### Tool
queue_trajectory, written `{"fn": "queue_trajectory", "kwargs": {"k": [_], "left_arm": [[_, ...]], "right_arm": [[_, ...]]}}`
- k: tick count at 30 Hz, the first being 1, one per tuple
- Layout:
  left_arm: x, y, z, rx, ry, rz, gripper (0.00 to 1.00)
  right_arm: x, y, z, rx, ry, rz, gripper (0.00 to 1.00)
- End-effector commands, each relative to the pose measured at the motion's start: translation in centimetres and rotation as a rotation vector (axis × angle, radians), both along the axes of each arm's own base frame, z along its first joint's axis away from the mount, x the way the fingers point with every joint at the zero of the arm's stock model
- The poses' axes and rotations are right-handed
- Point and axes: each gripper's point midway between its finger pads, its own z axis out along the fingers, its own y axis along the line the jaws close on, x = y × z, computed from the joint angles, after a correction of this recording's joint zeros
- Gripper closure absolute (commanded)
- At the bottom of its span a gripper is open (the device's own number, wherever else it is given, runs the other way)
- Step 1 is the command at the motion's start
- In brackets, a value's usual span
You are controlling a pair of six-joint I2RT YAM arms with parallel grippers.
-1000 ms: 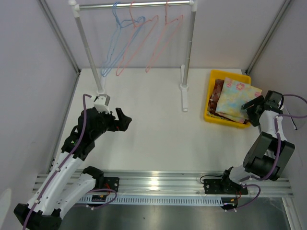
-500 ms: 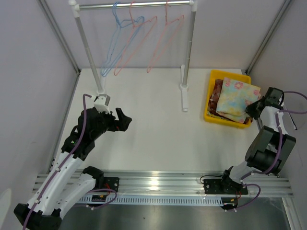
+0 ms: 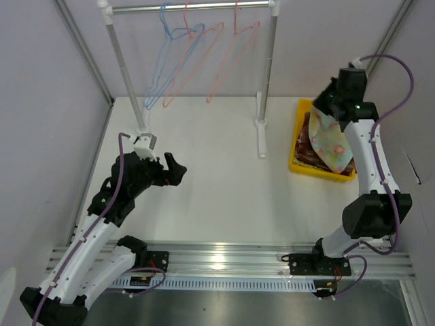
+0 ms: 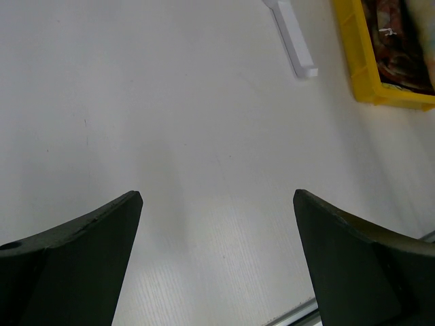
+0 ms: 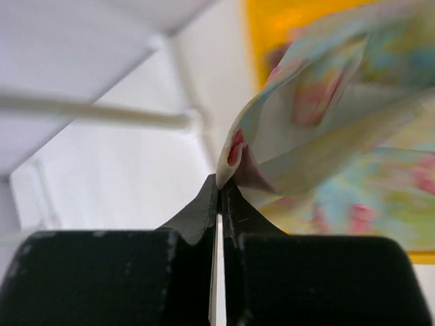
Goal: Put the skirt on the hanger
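The skirt point(image 3: 331, 141), pale with pink, blue and yellow flowers, hangs from my right gripper point(image 3: 325, 109) above the yellow bin point(image 3: 296, 146). In the right wrist view the gripper point(image 5: 219, 180) is shut on a pinched edge of the skirt point(image 5: 326, 122), whose folds fall away to the right. Four wire hangers hang on the rack rod point(image 3: 190, 7) at the back: two blue hangers point(image 3: 163, 61) and two pink hangers point(image 3: 197, 58). My left gripper point(image 3: 175, 170) stands open over bare table at the left, nothing between its fingers point(image 4: 81, 258).
The rack's right post point(image 3: 266, 68) and its white foot point(image 4: 292, 37) stand between the hangers and the bin. A dark reddish garment point(image 3: 309, 132) lies in the bin point(image 4: 353, 68). Grey walls close in both sides.
My right gripper closed on the skirt in the bin, then rose and swung back and leftward, lifting it. The left arm has not moved.
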Motion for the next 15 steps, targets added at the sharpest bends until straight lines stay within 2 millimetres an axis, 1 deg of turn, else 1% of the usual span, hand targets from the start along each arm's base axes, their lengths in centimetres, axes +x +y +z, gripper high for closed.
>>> {"fn": "queue_trajectory", "kwargs": {"k": [1,2,3,4,5,6,7,8,9,10,11,12,13,14,15], "left_arm": [[0.4,0.1,0.6,-0.001,-0.023,0.012,0.01],[0.4,0.1,0.5,0.003,-0.02,0.015,0.01],[0.5,0.2,0.4,0.006,-0.016,0.019,0.0],[0.5,0.3,0.3,0.011,-0.013,0.026,0.01],[0.5,0.3,0.4,0.011,-0.013,0.027,0.01],[0.5,0.4,0.4,0.012,-0.005,0.03,0.01],[0.6,0.3,0.6,0.007,-0.003,0.029,0.01],[0.5,0.2,0.6,0.004,0.006,0.025,0.01],[0.4,0.0,0.7,-0.014,0.018,0.027,0.01],[0.3,-0.1,0.7,-0.023,0.027,0.026,0.01],[0.2,-0.4,0.5,-0.034,0.041,0.016,0.01],[0.2,-0.6,0.6,-0.053,0.049,0.019,0.01],[0.2,-0.6,-0.2,-0.052,0.075,0.026,0.01],[0.2,-0.6,-0.3,-0.064,0.087,0.036,0.01],[0.2,-0.7,-1.1,-0.065,0.109,0.042,0.01]], "right_arm": [[-2.6,6.9,5.8,-0.09,-0.09,0.143,1.0],[-3.6,10.2,6.2,-0.097,-0.1,0.218,1.0],[-4.5,11.6,6.6,-0.103,-0.107,0.244,1.0],[-5.1,12.4,6.1,-0.126,-0.096,0.246,1.0],[-5.8,13.6,5.7,-0.131,-0.093,0.271,1.0],[-7.2,16.0,5.9,-0.125,-0.11,0.329,1.0],[-8.0,17.1,3.7,-0.133,-0.068,0.356,1.0],[-8.8,18.1,2.8,-0.128,-0.057,0.373,1.0],[-10.0,20.2,1.9,-0.124,-0.054,0.423,1.0],[-10.9,20.7,1.2,-0.122,-0.049,0.439,1.0],[-11.9,20.9,-2.1,-0.148,0.012,0.448,1.0],[-12.6,21.6,-3.2,-0.13,0.022,0.454,1.0],[-14.0,23.0,-4.2,-0.119,0.029,0.5,1.0],[-15.7,23.3,-8.2,-0.133,0.105,0.532,1.0],[-16.5,24.4,-9.4,-0.102,0.117,0.548,1.0]]}}
